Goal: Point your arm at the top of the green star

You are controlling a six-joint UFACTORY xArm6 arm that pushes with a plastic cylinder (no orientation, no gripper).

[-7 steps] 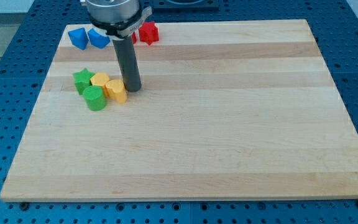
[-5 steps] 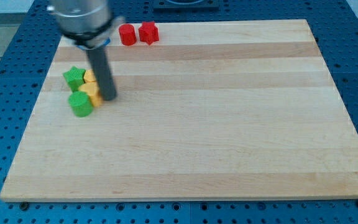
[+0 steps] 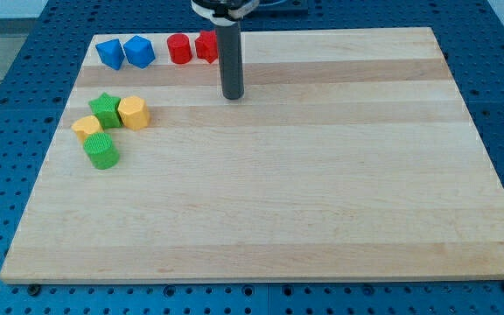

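Observation:
The green star [image 3: 105,109] lies at the board's left, between a yellow block [image 3: 133,113] on its right and a second yellow block [image 3: 86,127] at its lower left. A green cylinder [image 3: 101,151] sits just below them. My tip [image 3: 233,96] rests on the board well to the right of the star and slightly higher in the view, not touching any block.
Two blue blocks [image 3: 109,52] [image 3: 138,51] sit at the top left of the wooden board [image 3: 322,175]. A red cylinder [image 3: 179,48] and a red star [image 3: 206,45] stand beside them, the star partly behind the rod.
The rod swept left against the green and yellow cluster, shifting and rearranging those blocks leftward, then moved away to the right and up. The blue blocks show again.

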